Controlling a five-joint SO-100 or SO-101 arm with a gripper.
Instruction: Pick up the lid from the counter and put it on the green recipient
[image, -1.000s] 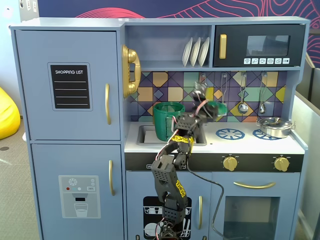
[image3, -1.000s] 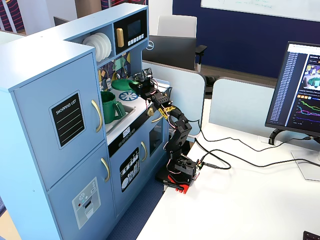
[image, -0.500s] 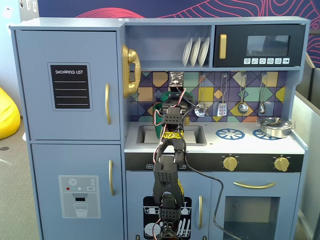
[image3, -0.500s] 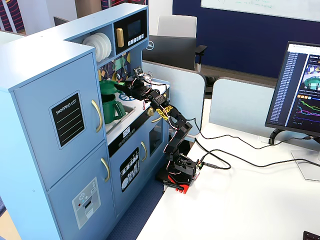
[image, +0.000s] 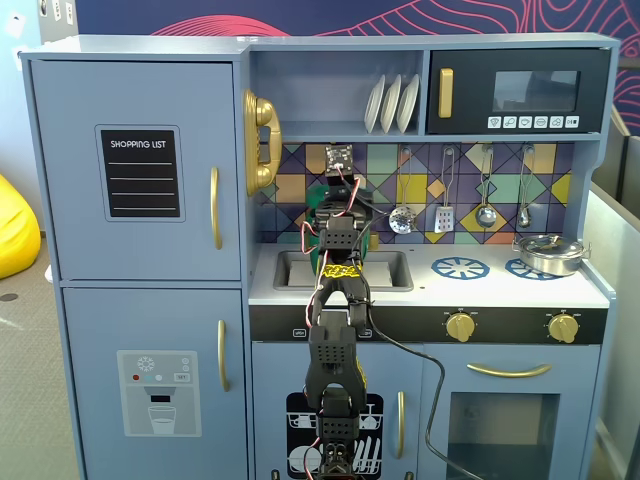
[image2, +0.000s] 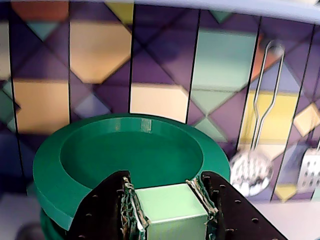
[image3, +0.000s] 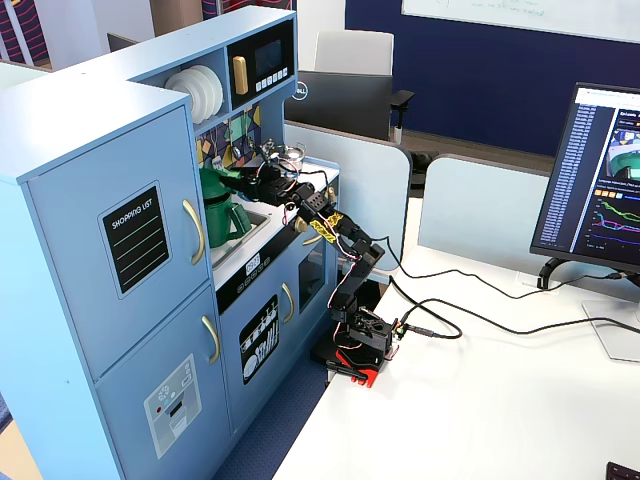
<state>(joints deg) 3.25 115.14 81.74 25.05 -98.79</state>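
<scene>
- Wrist view: black two-finger gripper (image2: 171, 192) is closed on the pale green rectangular knob (image2: 172, 207) of the flat round green plastic lid (image2: 100, 155); both fingers press the knob's sides, no gap showing
- lid is off the counter, roughly level, carried in front of the multicoloured tiled backsplash (image2: 100, 60); silver slotted ladle (image2: 252, 167) hangs to its right
- tall dark-green ribbed plastic container (image3: 222, 212) stands by the sink in a fixed view; lid appears directly over its top, but touching or just above I cannot tell; a dark green edge shows under the lid's near-left rim in the wrist view
- in the front fixed view the black arm (image: 338, 300) partly hides both lid and container
- step, my read: placing phase, pick done
- next: centre lid on the rim, lower until seated flat, then release; an off-centre drop could tilt it
</scene>
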